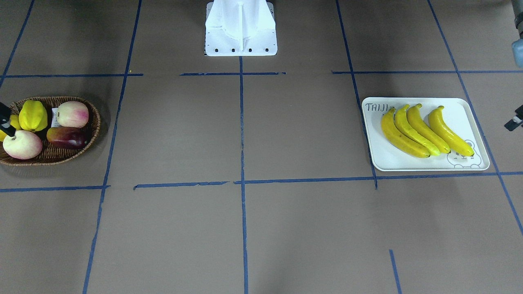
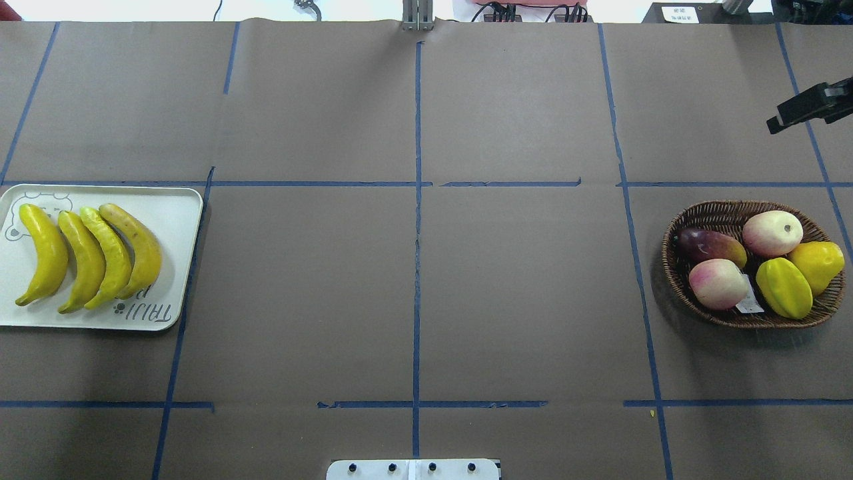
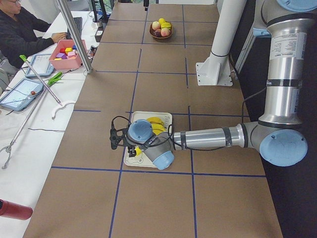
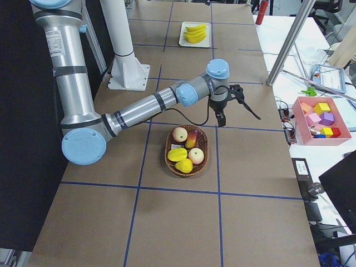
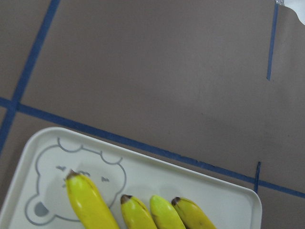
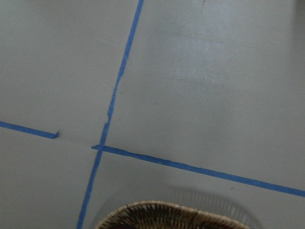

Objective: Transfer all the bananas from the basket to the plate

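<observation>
All four bananas (image 2: 86, 257) lie side by side on the plate (image 2: 176, 207), mid-left overhead. The basket (image 2: 673, 267), mid-right, holds only other fruit, so the transfer looks done. Right gripper (image 2: 793, 113) is upper right, left gripper (image 3: 115, 140) is by the plate's end; can't tell whether they're parked or still moving. Fingers are spread wide on both.

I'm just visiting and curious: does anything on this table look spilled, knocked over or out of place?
Nothing stands out. Four bananas lie in a neat row on the plate, and the other fruit sits inside the basket. Only a small white tag shows between the fruit.
</observation>
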Robot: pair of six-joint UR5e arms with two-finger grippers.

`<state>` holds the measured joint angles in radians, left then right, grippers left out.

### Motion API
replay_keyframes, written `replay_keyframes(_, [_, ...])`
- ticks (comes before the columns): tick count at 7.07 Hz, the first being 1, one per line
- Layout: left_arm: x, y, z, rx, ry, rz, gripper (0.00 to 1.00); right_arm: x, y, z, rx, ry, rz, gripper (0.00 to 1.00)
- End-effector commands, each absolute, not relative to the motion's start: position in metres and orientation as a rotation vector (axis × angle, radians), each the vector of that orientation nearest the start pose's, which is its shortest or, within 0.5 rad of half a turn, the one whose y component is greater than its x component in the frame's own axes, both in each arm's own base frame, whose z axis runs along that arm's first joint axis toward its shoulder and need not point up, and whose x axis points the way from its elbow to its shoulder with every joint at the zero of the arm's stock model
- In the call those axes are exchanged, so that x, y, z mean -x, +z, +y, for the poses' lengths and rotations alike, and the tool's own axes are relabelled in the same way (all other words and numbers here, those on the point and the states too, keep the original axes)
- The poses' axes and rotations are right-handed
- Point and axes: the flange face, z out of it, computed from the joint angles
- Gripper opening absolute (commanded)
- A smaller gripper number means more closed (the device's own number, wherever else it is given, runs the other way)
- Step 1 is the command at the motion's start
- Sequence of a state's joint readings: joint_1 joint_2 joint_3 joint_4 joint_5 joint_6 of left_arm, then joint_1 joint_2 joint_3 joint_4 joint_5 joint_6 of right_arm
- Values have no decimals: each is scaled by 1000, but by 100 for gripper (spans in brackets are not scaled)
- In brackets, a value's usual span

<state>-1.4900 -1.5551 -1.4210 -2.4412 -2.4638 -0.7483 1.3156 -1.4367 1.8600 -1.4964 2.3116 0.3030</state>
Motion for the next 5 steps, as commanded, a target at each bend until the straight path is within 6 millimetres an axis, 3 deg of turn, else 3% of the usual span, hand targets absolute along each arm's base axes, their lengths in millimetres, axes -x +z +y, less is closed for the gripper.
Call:
replay_keyframes(1, [70, 665, -505, -306, -130, 828, 100, 17, 478, -526, -252, -102, -817, 100])
replay_keyframes(2, [91, 674, -505, -275, -84, 755, 100, 0, 493, -515, -234, -67, -825, 100])
replay_keyframes(4, [99, 658, -508, -105, -80, 733, 100, -4, 492, -511, -235, -50, -833, 100])
replay_keyframes(5, [97, 639, -505, -62, -80, 739, 100, -3, 500, -512, -223, -48, -816, 100])
